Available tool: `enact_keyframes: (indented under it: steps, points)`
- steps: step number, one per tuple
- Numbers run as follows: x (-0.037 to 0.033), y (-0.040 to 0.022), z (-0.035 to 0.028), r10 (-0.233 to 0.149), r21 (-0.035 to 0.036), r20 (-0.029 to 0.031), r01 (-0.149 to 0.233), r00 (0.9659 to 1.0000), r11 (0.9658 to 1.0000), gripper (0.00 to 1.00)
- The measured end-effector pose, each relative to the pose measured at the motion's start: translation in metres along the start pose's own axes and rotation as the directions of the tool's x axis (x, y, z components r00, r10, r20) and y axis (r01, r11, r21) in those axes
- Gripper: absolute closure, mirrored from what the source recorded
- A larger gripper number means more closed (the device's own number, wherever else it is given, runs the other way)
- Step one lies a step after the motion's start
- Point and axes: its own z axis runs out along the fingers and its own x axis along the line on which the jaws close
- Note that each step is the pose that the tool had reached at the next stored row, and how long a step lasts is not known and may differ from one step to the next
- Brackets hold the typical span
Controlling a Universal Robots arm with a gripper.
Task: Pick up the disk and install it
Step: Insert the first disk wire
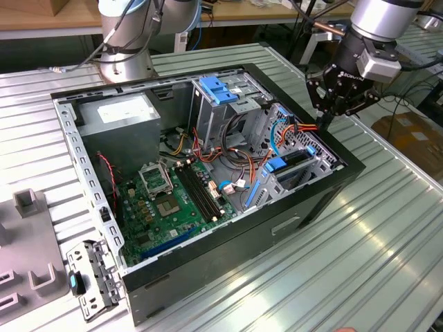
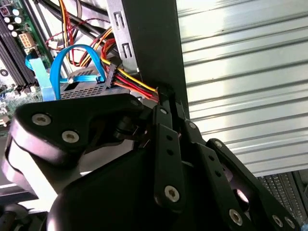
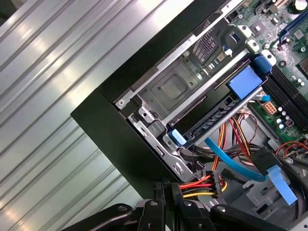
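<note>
The pincer (image 1: 327,119) hangs over the corner of the open computer case (image 1: 228,235) at the exterior view's right, its black fingers (image 3: 164,195) drawn together with a black plug between them, the tips just beside the case's black wall. Right at the tips, a bundle of red, yellow and black wires (image 3: 204,185) ends in this plug, and in the second wrist view a looped blue flat cable (image 2: 77,60) lies over a perforated grey plate close by. The disk (image 1: 294,159) sits in the low drive cage at that same corner, edge up between metal walls, with blue plastic at both ends; in the first wrist view its dark long side (image 3: 211,124) runs between a small light-blue tab and a larger blue one. Orange and red cables (image 1: 235,155) crowd the space between this cage and the green motherboard (image 1: 169,200). Further back stand a taller cage topped by a blue bracket (image 1: 218,90) and a grey power supply box (image 1: 118,117) whose white sticker carries print I cannot make out. The case rests on a ribbed metal surface (image 1: 360,249), where a grey fixture (image 1: 28,242) and a loose metal bracket (image 1: 93,277) lie at the exterior view's left.
</note>
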Motion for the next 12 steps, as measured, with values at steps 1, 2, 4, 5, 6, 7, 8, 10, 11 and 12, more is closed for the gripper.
enact_keyframes:
  steps: [1,2,4,5,6,7,8,10,11,12]
  points:
    - [0.0000,0.0000,-0.0001,0.000,0.0001,0.0001,0.000,1.0000,1.0000,0.83]
    - [0.0000,0.0000,-0.0002,0.000,0.0000,0.0000,0.000,1.0000,1.0000,0.83]
    - [0.0002,0.0000,-0.0029,0.000,-0.0002,-0.0002,0.000,1.0000,1.0000,0.83]
    - [0.0003,0.0000,-0.0047,0.000,-0.0002,-0.0002,0.000,1.0000,1.0000,0.83]
    - [0.0003,0.0000,-0.0056,0.000,-0.0002,-0.0002,0.000,1.0000,1.0000,0.83]
    - [0.0003,0.0000,-0.0056,0.000,-0.0001,-0.0001,0.000,1.0000,1.0000,0.83]
    - [0.0003,0.0000,-0.0056,0.000,0.0001,0.0000,0.000,1.0000,1.0000,0.83]
    - [0.0003,0.0000,-0.0057,0.000,-0.0001,-0.0001,0.000,1.0000,1.0000,0.83]
    - [0.0003,0.0000,-0.0058,0.000,-0.0002,-0.0002,0.000,1.0000,1.0000,0.83]
    - [0.0002,0.0001,-0.0058,0.000,-0.0002,-0.0002,0.000,1.0000,1.0000,0.83]
